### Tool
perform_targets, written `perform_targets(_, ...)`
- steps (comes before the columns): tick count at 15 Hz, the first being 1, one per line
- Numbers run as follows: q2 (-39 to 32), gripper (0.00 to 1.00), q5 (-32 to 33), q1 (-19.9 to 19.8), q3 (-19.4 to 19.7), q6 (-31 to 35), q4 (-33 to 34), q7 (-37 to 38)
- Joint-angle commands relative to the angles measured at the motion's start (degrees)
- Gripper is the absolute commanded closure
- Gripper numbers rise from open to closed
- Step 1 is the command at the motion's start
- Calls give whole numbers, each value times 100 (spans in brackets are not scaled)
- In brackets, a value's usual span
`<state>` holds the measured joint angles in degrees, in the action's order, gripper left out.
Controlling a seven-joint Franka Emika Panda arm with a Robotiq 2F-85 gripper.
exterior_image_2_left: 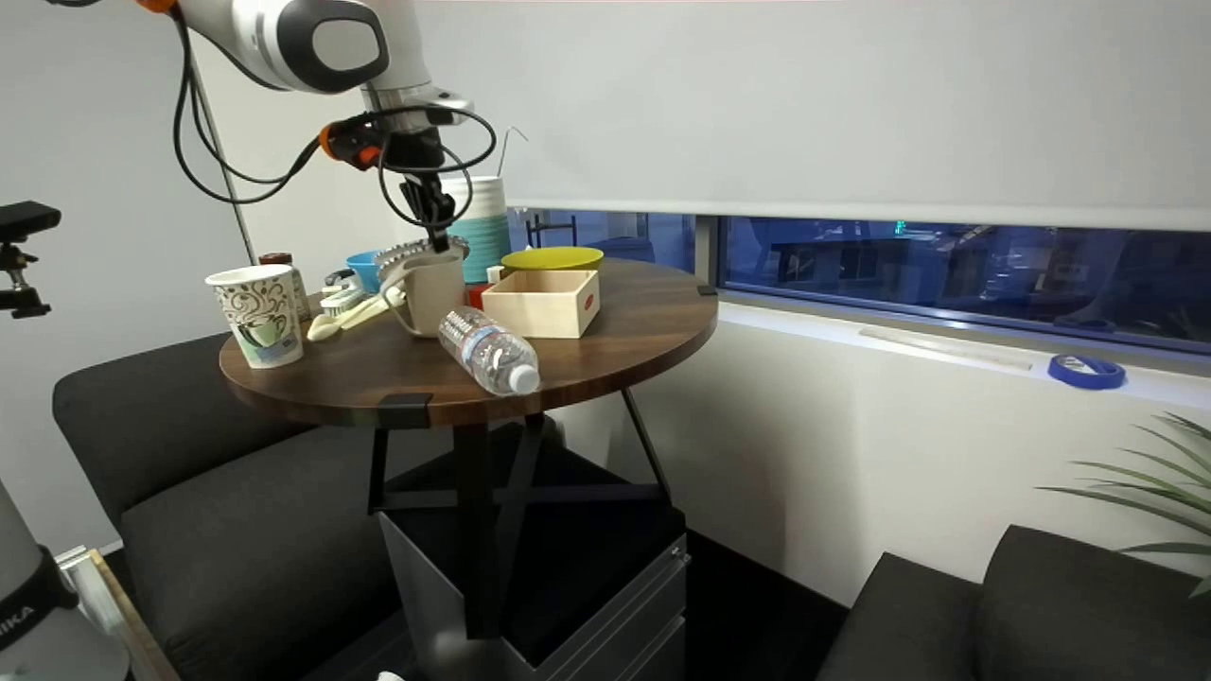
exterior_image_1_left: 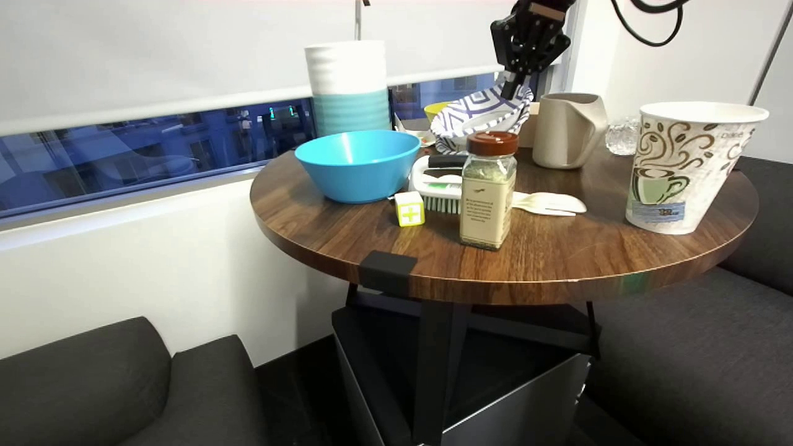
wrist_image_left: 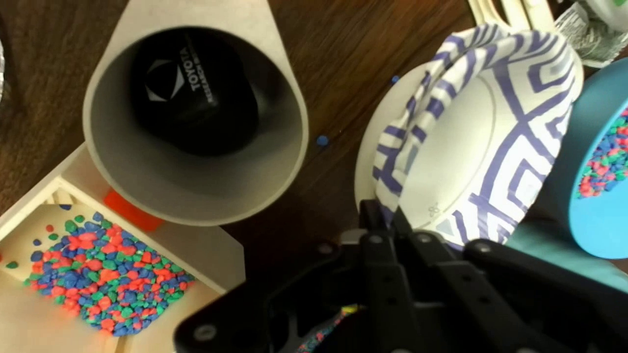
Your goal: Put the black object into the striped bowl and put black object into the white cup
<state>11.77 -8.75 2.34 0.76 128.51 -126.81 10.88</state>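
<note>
The tabletop (exterior_image_1_left: 595, 248) is round, brown wood grain, crowded, so reach between things is tight. Next the ribbed cylinder (exterior_image_1_left: 347, 93), white over teal, upright, likely parked out of the way. The blue bowl (exterior_image_1_left: 356, 176) sits mouth up: smooth, flared, plastic-looking.

Now the striped bowl (wrist_image_left: 476, 142) — that's what I hold. My pincer (wrist_image_left: 386, 215) is closed down to the thickness of the bowl's rim, one finger each side, I think because a thin paper-looking wall gives nothing better to pinch. It leans, pinched side high; the rim there looks buckled, or two bowls nest, can't tell.

The wooden box (exterior_image_2_left: 544, 320) is pale, square-cornered, walled to keep loose stuff in, I'd guess. The paper cup (exterior_image_1_left: 687, 173), tapered, coffee print on white, stands upright, well apart from my pincer. The pitcher (exterior_image_1_left: 560, 133), matte beige, upright, is just beside the box; its deep wall pens in the black object (wrist_image_left: 196, 98), lying low inside: rounded, white lettering. If the pitcher is the cup meant, that drop looks done; if the paper cup, not yet. Setting the bowl down gently seems next — that paper could crease.

Smallest: red, green and blue granules (wrist_image_left: 113, 274), gritty, in the wooden box and the blue bowl.
</note>
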Motion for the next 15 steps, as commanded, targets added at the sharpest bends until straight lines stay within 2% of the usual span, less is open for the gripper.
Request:
perform_targets(1, -362, 99, -232, -46, -43, -413, 407, 25)
perform_targets(10, -734, 99, -234, -73, -57, -707, 732, 142)
perform_targets(11, -752, 71, -234, -73, -57, -731, 754, 146)
perform_targets(12, -755, 70, -230, -77, -54, -762, 777, 154)
perform_targets(15, -710, 51, -91, -93, -63, -707, 776, 243)
